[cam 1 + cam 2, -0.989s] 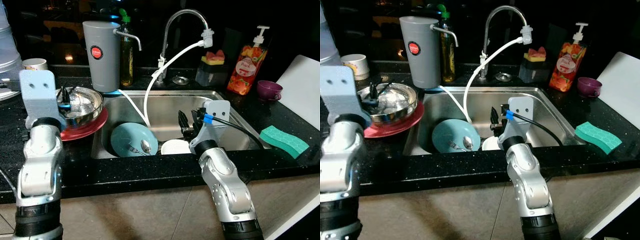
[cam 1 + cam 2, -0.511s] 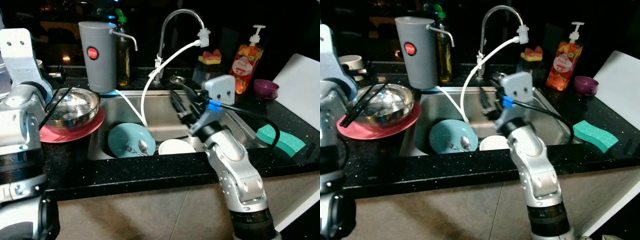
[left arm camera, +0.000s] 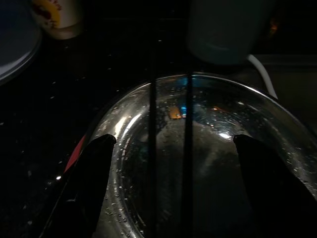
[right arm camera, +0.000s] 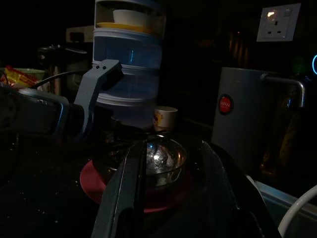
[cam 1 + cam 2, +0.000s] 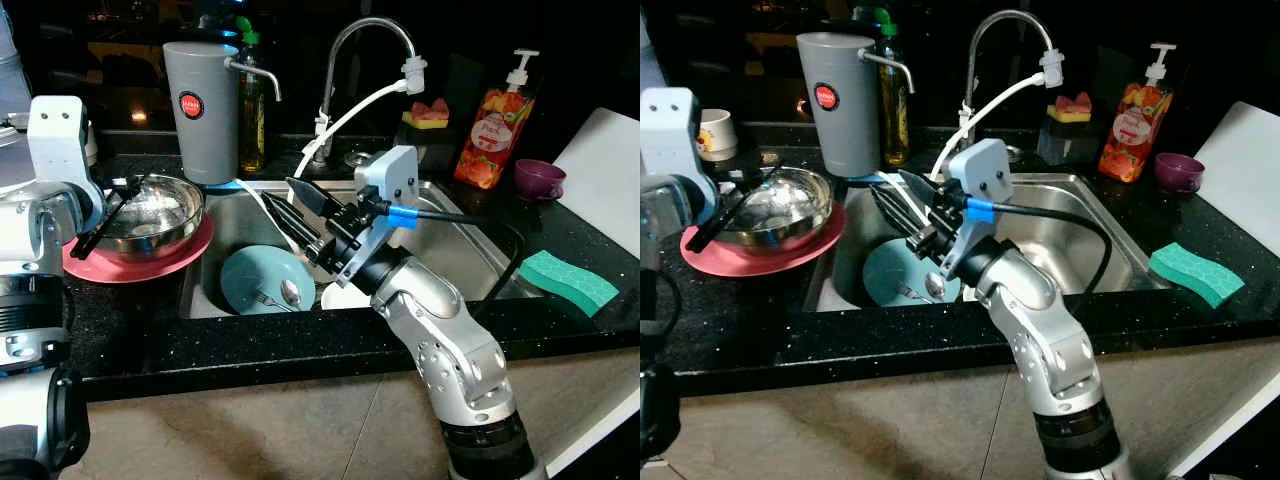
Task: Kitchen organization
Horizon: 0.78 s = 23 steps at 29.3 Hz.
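Setting: dark speckled stone bench (image 5: 250, 345) with a stainless steel sink (image 5: 455, 255) set into it, lit against a black background.
Right gripper (image 5: 290, 200): raised over the sink's left half, pointing toward 10 o'clock at the bowl; its long black fingers stood apart and held nothing.
Left gripper (image 5: 112, 205): hung at the shiny steel mixing bowl's (image 5: 155, 212) rim at 9 o'clock; its thin black fingers (image 3: 151, 148) were spread above the bowl's inside, gripping nothing.
Steel bowl: sat on a flat red plate (image 5: 135, 262) on the bench, left of the sink.
Sink contents: round pale-blue plate (image 5: 255, 280) with a metal spoon (image 5: 290, 292) lying on it; a small white dish (image 5: 335, 297) just beside it at 3 o'clock, partly behind the right arm.
Back of bench: tall grey water-filter jug (image 5: 202, 110) at 12 o'clock from the bowl; curved chrome tap (image 5: 365, 60) with a white hose (image 5: 335, 130); orange soap pump bottle (image 5: 490, 125); small purple cup (image 5: 540, 180).
Right of sink: green wavy sponge (image 5: 568, 282) lay on the bench.
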### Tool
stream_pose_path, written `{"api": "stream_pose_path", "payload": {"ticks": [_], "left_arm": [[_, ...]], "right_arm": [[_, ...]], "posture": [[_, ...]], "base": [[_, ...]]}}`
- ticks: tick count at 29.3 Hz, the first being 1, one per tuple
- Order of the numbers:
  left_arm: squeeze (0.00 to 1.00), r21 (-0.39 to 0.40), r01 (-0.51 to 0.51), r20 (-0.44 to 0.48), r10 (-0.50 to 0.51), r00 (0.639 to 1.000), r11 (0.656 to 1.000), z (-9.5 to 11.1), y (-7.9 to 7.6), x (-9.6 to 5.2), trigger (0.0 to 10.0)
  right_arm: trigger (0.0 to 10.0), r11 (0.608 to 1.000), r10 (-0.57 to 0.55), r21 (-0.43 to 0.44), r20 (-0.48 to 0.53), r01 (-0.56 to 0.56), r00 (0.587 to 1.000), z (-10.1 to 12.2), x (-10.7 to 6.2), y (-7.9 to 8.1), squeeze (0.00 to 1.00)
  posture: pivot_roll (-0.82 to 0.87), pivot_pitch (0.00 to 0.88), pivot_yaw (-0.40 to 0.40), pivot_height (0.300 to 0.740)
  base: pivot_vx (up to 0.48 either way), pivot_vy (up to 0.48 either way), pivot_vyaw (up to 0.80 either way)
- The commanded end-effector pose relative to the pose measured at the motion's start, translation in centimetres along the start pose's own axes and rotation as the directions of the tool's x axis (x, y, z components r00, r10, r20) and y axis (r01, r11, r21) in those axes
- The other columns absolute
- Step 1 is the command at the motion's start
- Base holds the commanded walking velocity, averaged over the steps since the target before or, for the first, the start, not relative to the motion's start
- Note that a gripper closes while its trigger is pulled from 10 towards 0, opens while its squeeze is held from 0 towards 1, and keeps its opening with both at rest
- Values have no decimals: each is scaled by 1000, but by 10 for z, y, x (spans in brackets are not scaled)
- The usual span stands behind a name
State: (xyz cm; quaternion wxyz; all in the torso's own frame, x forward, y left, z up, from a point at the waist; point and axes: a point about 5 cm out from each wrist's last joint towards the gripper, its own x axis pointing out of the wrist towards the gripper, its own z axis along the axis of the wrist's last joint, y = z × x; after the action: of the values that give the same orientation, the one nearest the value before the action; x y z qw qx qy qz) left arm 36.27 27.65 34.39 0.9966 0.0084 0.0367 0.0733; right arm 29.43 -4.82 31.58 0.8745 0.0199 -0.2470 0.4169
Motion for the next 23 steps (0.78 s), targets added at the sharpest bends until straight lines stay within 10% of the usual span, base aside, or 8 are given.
{"api": "stream_pose_path", "payload": {"ticks": [1, 23], "left_arm": [[0, -2, 16, -12, -16, 1000, 1000, 4, 1, 1, 10000], [0, -23, 27, -76, -29, 997, 999, -12, 3, 13, 10000]], "right_arm": [[10000, 1000, 5, 14, 20, -6, 1000, 3, 2, 2, 0], [10000, 999, -23, 28, 40, 21, 999, 6, 3, 0, 0]], "posture": [[187, 84, -32, 740], [183, 73, -32, 740]], "base": [[0, 0, 0], [0, 0, 0]]}}
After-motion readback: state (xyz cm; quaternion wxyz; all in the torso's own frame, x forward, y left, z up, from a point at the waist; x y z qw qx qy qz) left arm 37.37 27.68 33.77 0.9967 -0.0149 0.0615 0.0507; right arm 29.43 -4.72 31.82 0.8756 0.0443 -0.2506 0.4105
